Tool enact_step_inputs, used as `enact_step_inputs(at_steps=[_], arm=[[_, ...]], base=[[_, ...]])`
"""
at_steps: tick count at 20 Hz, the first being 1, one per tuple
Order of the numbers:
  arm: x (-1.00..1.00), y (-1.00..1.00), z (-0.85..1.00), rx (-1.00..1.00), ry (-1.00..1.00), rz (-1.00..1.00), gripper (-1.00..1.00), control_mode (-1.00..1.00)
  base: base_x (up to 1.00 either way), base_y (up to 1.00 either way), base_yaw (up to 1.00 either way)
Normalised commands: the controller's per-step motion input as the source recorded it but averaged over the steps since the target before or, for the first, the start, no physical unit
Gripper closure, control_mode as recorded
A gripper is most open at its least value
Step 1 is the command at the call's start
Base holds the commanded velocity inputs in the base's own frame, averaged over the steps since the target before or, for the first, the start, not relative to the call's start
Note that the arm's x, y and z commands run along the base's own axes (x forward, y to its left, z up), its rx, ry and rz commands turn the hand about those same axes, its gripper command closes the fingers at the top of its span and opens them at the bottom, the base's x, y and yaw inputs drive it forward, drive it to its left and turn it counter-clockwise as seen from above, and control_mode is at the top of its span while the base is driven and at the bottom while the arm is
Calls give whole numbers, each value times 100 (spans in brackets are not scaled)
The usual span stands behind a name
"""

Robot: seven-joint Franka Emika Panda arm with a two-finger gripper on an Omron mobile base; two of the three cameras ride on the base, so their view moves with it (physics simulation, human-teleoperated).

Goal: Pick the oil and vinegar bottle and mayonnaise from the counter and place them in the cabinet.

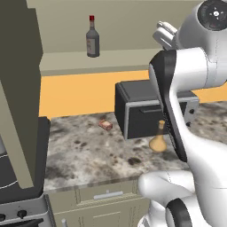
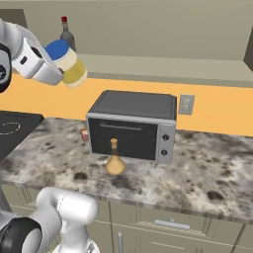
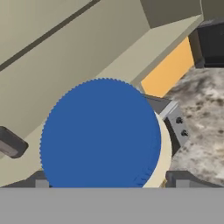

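Mayonnaise (image 2: 69, 64) carried aloft, tilted, clamped across its body between widely spread jaws of the gripper (image 2: 63, 70); held near the cabinet (image 2: 163, 64) shelf, above the black toaster oven (image 2: 132, 124); judged light, rigid, smooth and likely slippery, best gripped mid-body below the blue lid; oil and vinegar bottle (image 2: 114, 159) left upright on the counter (image 2: 197, 173), probably fragile at its thin neck.

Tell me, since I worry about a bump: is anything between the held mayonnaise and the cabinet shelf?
Nothing visible blocks it. The mayonnaise hangs tilted in the gripper above the counter, just before the cabinet shelf; the dark bottle stands behind it on that shelf.
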Motion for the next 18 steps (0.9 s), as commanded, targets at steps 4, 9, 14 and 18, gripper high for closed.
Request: enact_step_inputs(at_steps=[4,9,14,18], arm=[[30,0,0,0,-4,0,100,-100],[41,0,0,2,-3,2,100,-100],[46,0,-4,8,0,7,100,-100],[42,0,0,8,0,8,100,-100]], base=[[0,0,0],[0,0,0],[0,0,0],[0,0,0]])
